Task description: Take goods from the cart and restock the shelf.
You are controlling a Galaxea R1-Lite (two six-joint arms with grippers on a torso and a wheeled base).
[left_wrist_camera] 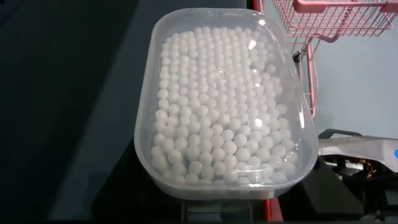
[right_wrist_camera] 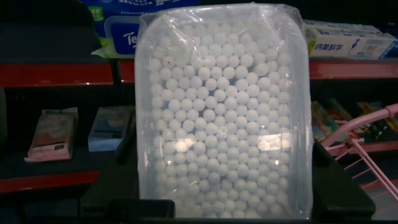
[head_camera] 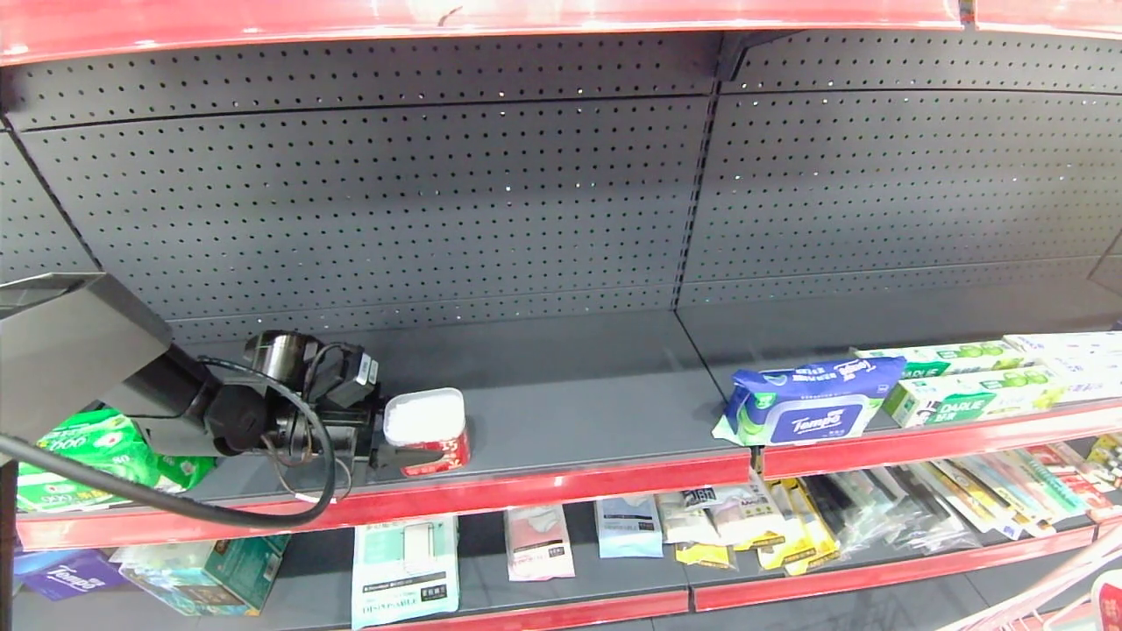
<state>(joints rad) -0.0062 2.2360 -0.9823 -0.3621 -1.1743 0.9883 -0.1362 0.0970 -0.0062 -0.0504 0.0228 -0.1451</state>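
The left hand [head_camera: 405, 451] is gripping a tub [head_camera: 427, 425], standing it upright on the shelf [head_camera: 570, 394] at 8 o'clock, near the front lip where shoppers reach. The right hand [right_wrist_camera: 224, 158] is holding a second tub [right_wrist_camera: 224, 87], likely queued next.

We see the upper shelf [head_camera: 561, 394] split by an upright into a left and a right bay. In the left bay, near the front edge, a tub of beads [head_camera: 425, 419] stands upright on the board between the fingers of the left gripper [head_camera: 412, 456]; a soft pack [head_camera: 88, 456] lies farther left. In the right bay a wipes pack [head_camera: 802, 399] lies at the front, just right of the upright, with toothpaste boxes [head_camera: 964, 386] on its right. Below, the lower shelf [head_camera: 614, 583] carries a row of packets [head_camera: 539, 543]. The cart [left_wrist_camera: 323, 6] stands to the right, before the shelving. A second tub [right_wrist_camera: 224, 93] sits in the right gripper [right_wrist_camera: 224, 158], before the shelves
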